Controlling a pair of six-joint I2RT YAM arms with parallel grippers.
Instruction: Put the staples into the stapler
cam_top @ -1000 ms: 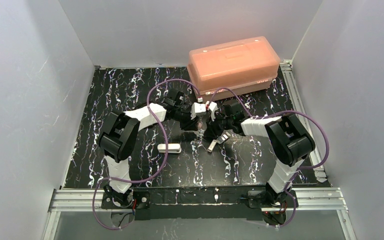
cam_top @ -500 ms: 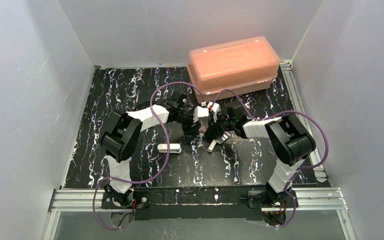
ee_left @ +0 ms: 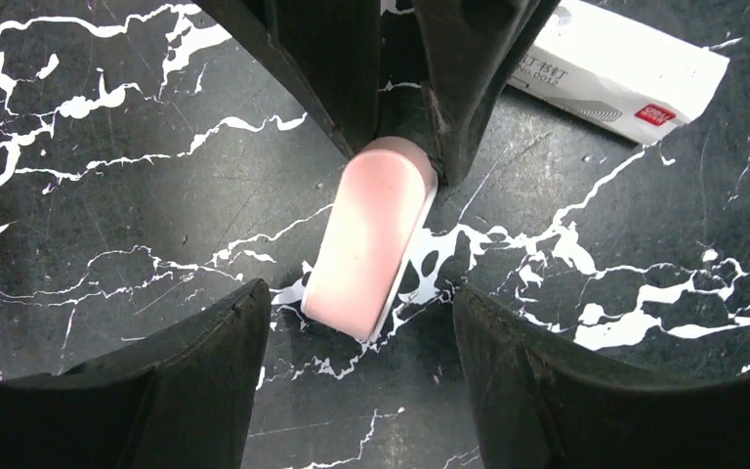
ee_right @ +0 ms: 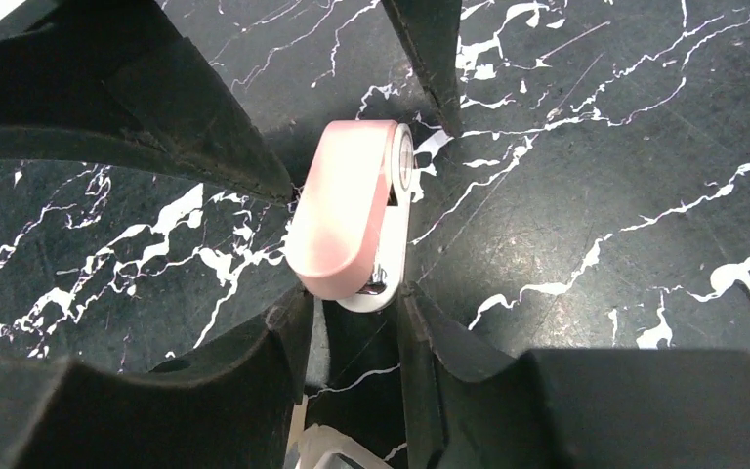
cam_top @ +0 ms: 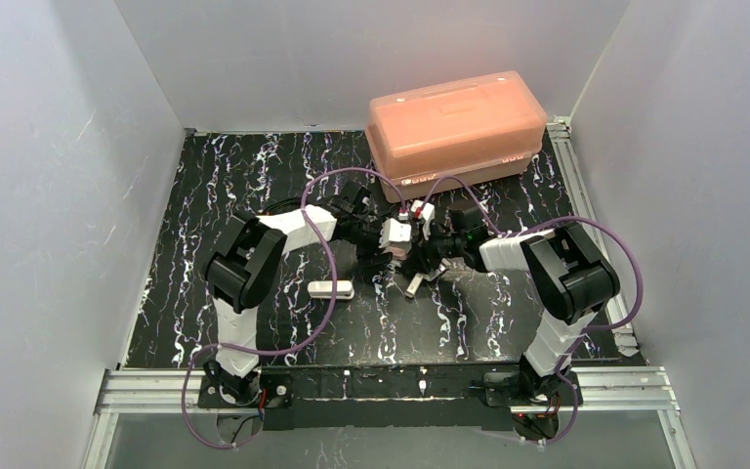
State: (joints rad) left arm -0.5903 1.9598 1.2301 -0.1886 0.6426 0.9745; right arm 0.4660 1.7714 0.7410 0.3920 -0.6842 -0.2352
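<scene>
Basically, right gripper (ee_right: 352,298) pinches 1 end of the pink block (ee_right: 337,205). Left gripper (ee_left: 356,298) gapes wide round the other end, holding nothing. Stapler (cam_top: 330,289) lies apart, left-arm side; staple packet (ee_left: 625,73) is near. Close left squarely, no twisting.

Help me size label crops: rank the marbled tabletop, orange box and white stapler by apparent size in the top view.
1. marbled tabletop
2. orange box
3. white stapler
None are close enough to doubt.

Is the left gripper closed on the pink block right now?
No, the left gripper is open, its fingers standing wide apart on either side of the pink block.
</scene>
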